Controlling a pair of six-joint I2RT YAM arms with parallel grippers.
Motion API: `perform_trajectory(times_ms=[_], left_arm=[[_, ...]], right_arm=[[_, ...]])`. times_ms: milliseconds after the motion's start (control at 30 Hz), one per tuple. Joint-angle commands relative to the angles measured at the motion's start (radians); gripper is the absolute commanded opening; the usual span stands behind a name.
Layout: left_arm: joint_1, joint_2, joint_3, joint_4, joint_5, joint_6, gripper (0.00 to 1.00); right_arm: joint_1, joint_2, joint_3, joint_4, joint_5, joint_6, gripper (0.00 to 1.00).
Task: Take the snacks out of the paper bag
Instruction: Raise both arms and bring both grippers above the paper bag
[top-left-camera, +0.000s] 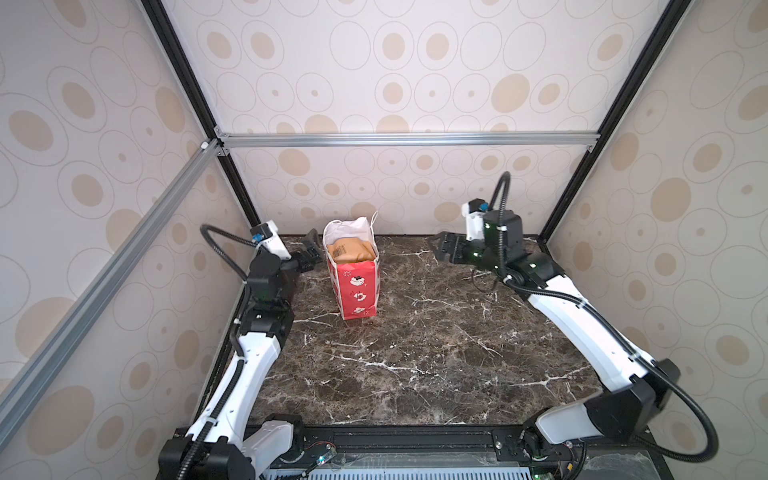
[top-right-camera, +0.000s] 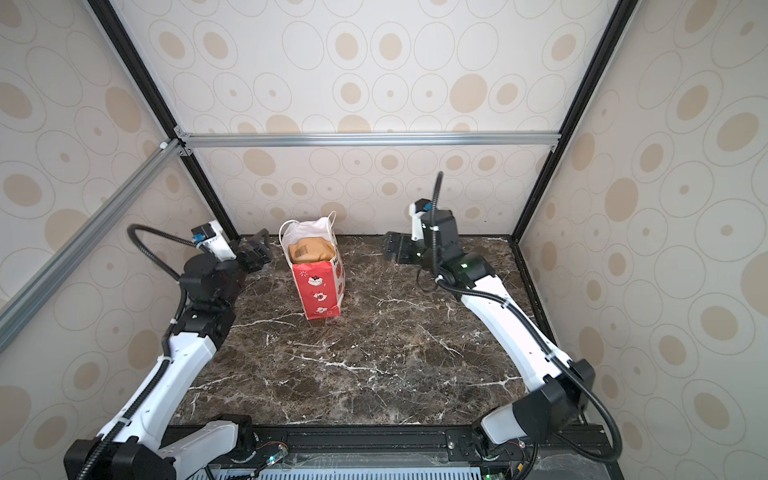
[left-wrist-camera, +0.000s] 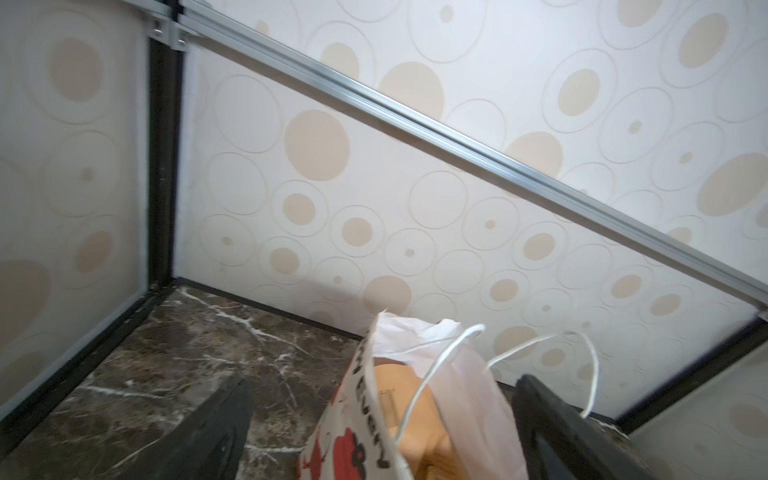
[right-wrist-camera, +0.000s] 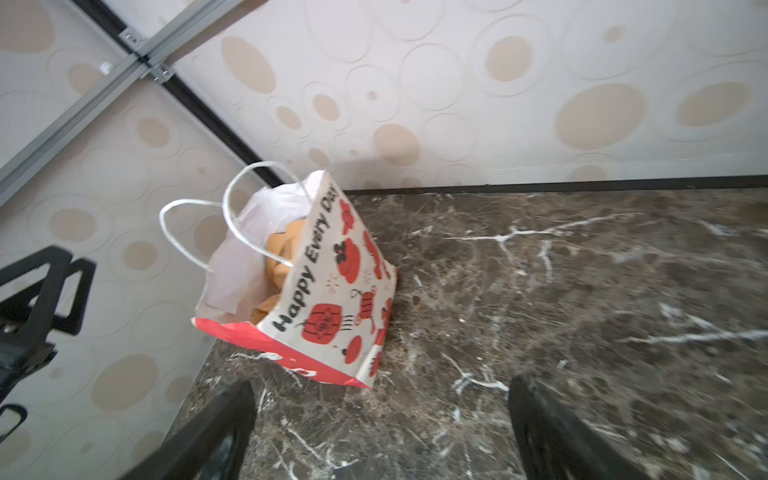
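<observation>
The paper bag (top-left-camera: 356, 291) (top-right-camera: 321, 293), red with white cartoon prints, stands upright at the back left of the marble table with its top open. A tan kraft pouch (top-left-camera: 348, 250) (top-right-camera: 311, 250), one of the snacks, fills its mouth; whatever lies under it is hidden. My left gripper (top-left-camera: 312, 246) (top-right-camera: 261, 245) hovers open just left of the bag's rim. In the left wrist view the bag (left-wrist-camera: 353, 419) and pouch (left-wrist-camera: 401, 399) show between its fingers (left-wrist-camera: 226, 415). My right gripper (top-left-camera: 439, 246) (top-right-camera: 391, 246) is open and empty, well to the right of the bag (right-wrist-camera: 332, 291).
White cord handles (left-wrist-camera: 436, 365) (right-wrist-camera: 187, 232) stick up from the bag's top. The back wall (top-left-camera: 395, 195) stands right behind the bag. Dark marble tabletop (top-left-camera: 415, 353) stretches in front of the bag and to its right. A black frame post (top-left-camera: 241, 195) rises at the back left corner.
</observation>
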Motion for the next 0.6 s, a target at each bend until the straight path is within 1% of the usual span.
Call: perform_trajectory(times_ms=[0,33,133,200,233,333,433,500,567], left_arm=[[-0.021,0.092,0.181,-0.330,0.147,0.000,0.95],[-0.021,0.130,0.258,-0.374,0.164,0.025,0.94],[-0.021,0.235,0.390,-0.443,0.212,0.118,0.89],[-0.021,0.316,0.494,-0.506,0.215,0.165,0.86],[-0.021,0.356,0.545,-0.546,0.211,0.188,0.85],[-0.021,0.472,0.681,-0.649,0.164,0.235,0.82],[-0.021,0.530,0.741,-0.692,0.193,0.260,0.78],[-0.021,0.529,0.730,-0.683,0.229,0.263,0.72],[-0.021,0.525,0.718,-0.687,0.231,0.271,0.66]], right_arm=[[0.039,0.126,0.150,-0.115,-0.089,0.019,0.98],[0.046,0.166,0.194,-0.102,-0.123,0.032,0.98],[0.055,0.269,0.265,0.001,-0.218,0.085,0.96],[0.055,0.339,0.329,0.033,-0.251,0.132,0.94],[0.056,0.377,0.373,0.042,-0.272,0.151,0.92],[0.072,0.484,0.511,0.031,-0.290,0.176,0.87],[0.081,0.567,0.603,0.054,-0.325,0.213,0.86],[0.081,0.610,0.640,0.084,-0.346,0.260,0.86],[0.081,0.655,0.702,0.101,-0.354,0.286,0.81]])
